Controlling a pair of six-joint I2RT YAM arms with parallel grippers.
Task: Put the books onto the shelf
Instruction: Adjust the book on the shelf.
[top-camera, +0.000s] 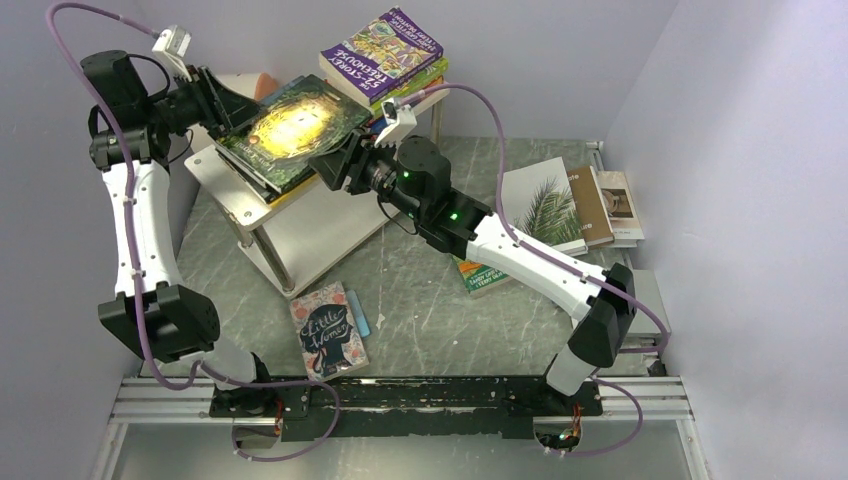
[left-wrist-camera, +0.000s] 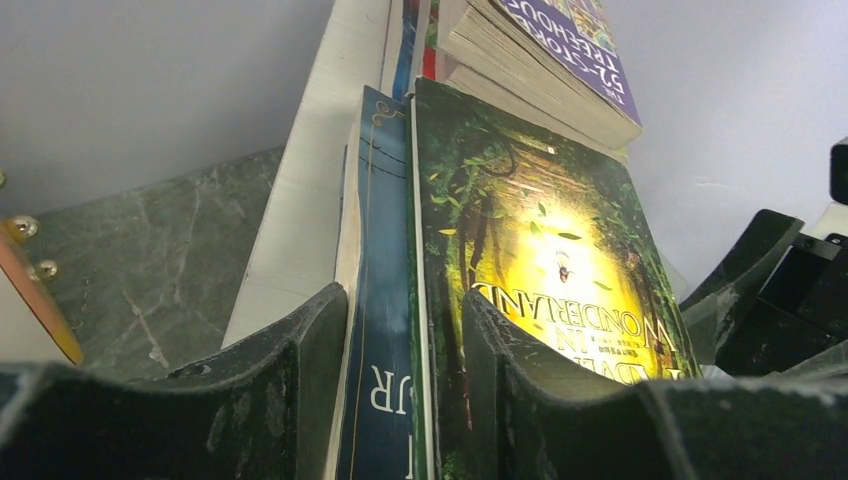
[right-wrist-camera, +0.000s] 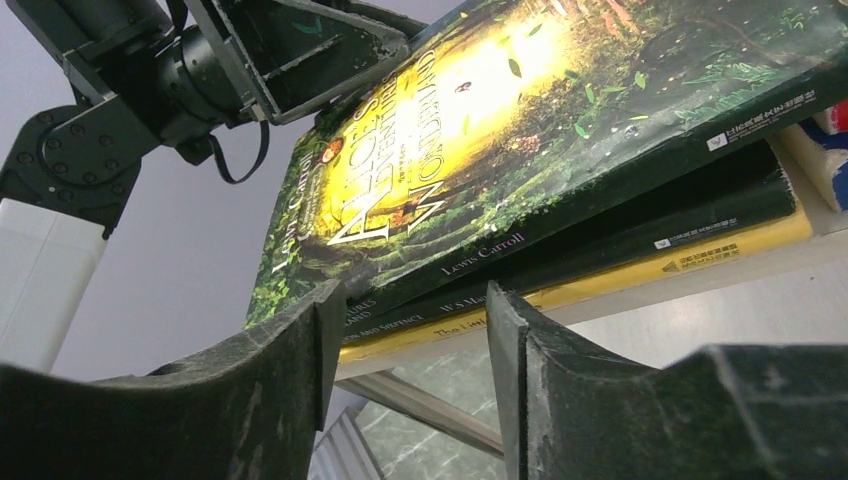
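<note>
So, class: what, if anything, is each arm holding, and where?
Left fingers bracket the green Wonderland book and the blue book at one end; a firm grip cannot be told. Right fingers open, holding nothing.

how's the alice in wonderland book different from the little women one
The Alice in Wonderland book tops a stack on the shelf; Little Women lies on the table. Alice's cover is green with a yellow glow; Little Women's is pink floral around a dark silhouette. The left gripper and right gripper sit at Alice's edges; neither is near Little Women. Both lie cover up.
</note>
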